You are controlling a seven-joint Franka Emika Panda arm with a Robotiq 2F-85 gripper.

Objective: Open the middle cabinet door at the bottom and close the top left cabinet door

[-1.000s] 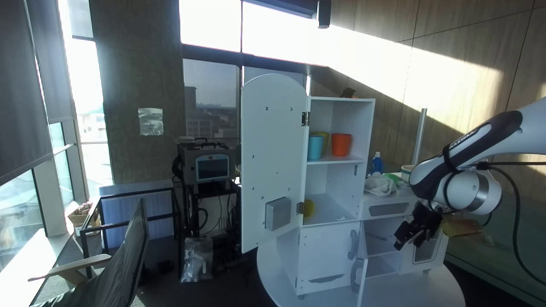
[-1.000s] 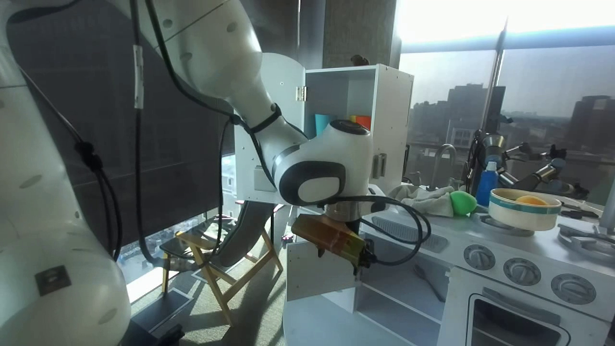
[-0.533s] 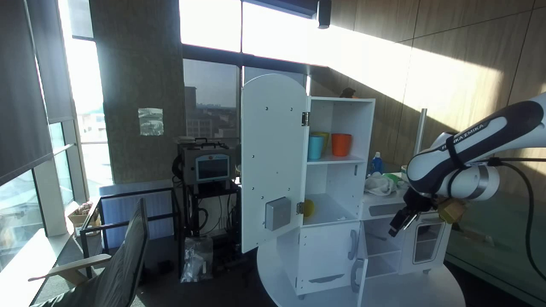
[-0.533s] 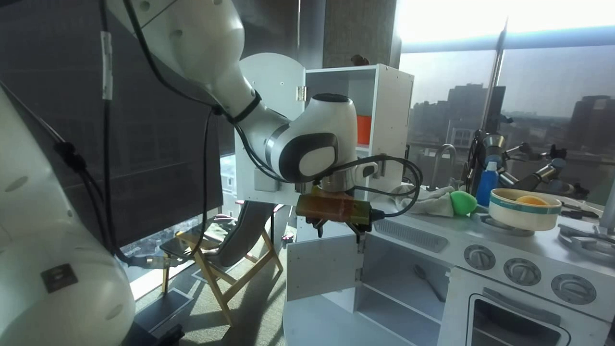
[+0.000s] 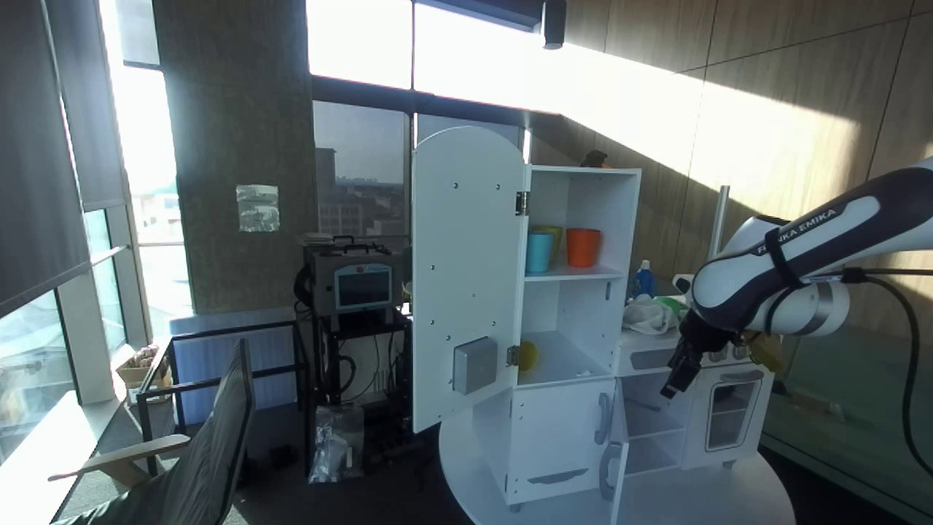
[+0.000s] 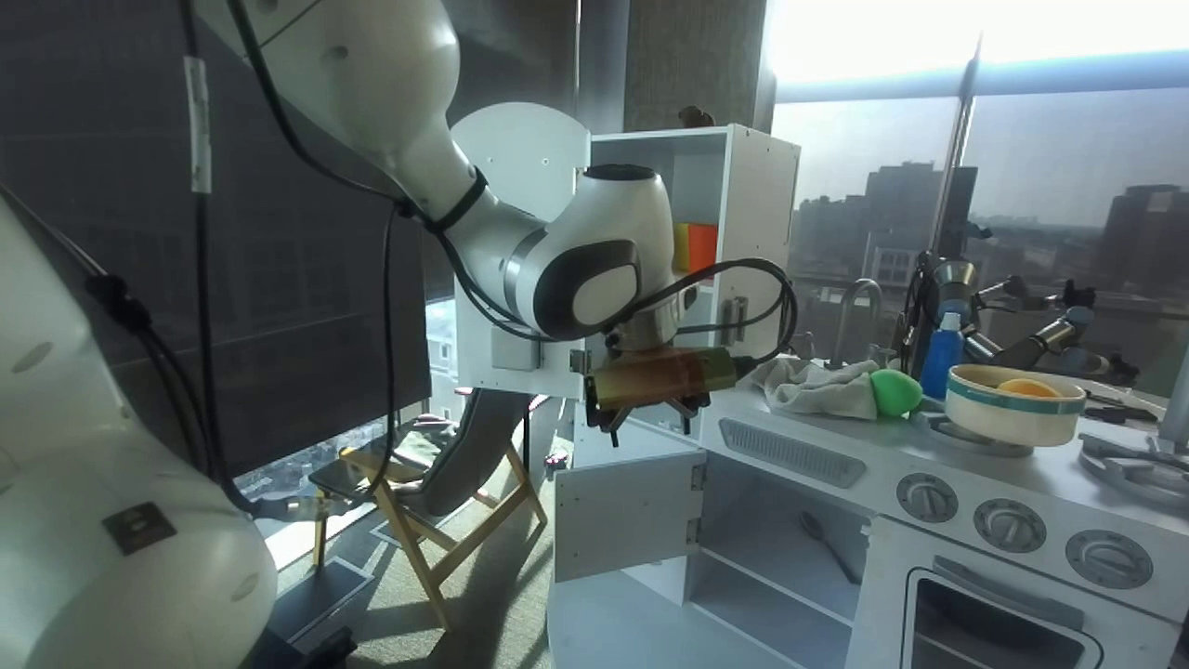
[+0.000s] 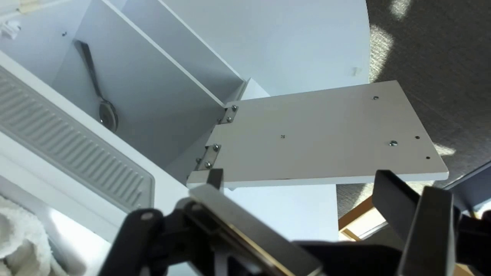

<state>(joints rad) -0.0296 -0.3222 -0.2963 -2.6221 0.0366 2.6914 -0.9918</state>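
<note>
The middle cabinet door at the bottom stands open, its inner face and hinges visible in the wrist view (image 7: 322,134) and in an exterior view (image 6: 627,520). It is nearly edge-on in an exterior view (image 5: 619,481). The top left cabinet door, tall with a rounded top and a grey patch, is swung wide open in both exterior views (image 5: 466,284) (image 6: 525,153). My gripper (image 7: 300,178) is open, with nothing between its fingers (image 7: 395,203). It hangs above the open lower door in an exterior view (image 6: 650,429) and in front of the counter front in an exterior view (image 5: 676,383).
A spoon (image 7: 94,84) lies in the open lower compartment. The shut lower left door (image 5: 557,441) and the oven (image 6: 1003,604) flank it. A cloth (image 6: 822,386), green ball (image 6: 895,392), blue bottle (image 6: 943,358) and bowl (image 6: 1012,413) are on the counter. Cups (image 5: 583,248) stand on the upper shelf.
My gripper has risen, with barely any sideways shift in either exterior view, tilting as it went. Both doors have stayed as they were.
</note>
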